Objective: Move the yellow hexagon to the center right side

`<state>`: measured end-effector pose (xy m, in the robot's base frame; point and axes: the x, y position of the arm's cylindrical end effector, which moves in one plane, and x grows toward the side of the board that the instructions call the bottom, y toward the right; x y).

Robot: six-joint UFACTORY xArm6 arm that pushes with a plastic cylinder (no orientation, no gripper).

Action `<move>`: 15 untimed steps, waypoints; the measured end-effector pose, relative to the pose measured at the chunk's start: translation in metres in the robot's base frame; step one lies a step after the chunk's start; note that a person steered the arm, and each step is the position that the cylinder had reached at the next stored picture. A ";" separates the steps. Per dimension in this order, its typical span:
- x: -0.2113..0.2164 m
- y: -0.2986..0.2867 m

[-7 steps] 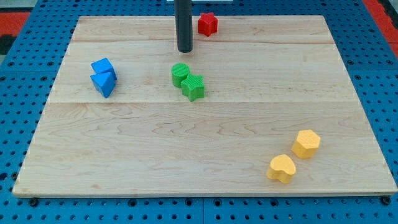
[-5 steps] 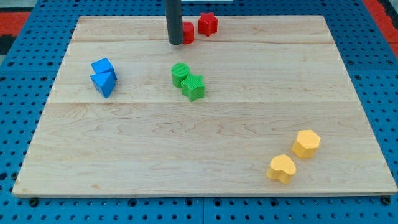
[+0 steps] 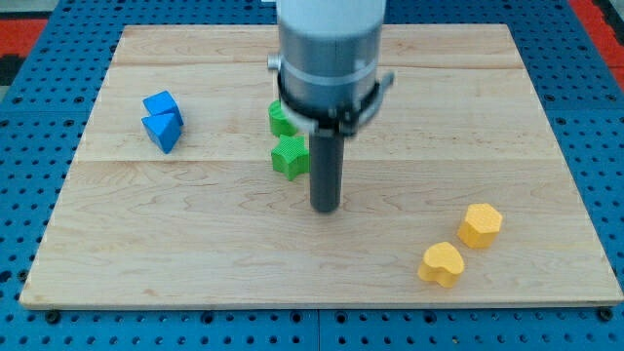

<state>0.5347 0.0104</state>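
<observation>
My tip [image 3: 325,209] is resting on the wooden board [image 3: 195,244] near its middle, just to the near right of a green block [image 3: 290,156] and well apart from the yellow hexagon [image 3: 480,224]. There is no claw on this arm, only the rod, so nothing is being gripped or released. The hexagon is sitting toward the near right of the board, with a yellow heart-shaped block [image 3: 442,263] just beside it on its near left. A second green block [image 3: 281,118] is showing partly behind the arm's grey housing, and two blue blocks [image 3: 162,121] are lying together at the far left.

The hexagon needs to travel away from the near edge, toward the middle of the right side. The risk lies in the approach: coming straight across from the left, my tip would be driving the hexagon toward the right edge and possibly off the board. Swinging round to its near side means passing close to the heart, which could get nudged. An off-centre push could make the hexagon spin away.
</observation>
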 end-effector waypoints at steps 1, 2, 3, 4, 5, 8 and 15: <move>0.070 0.006; 0.084 0.011; 0.084 0.071; 0.081 0.129; 0.035 0.132; 0.017 0.200; -0.022 0.216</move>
<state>0.5123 0.2261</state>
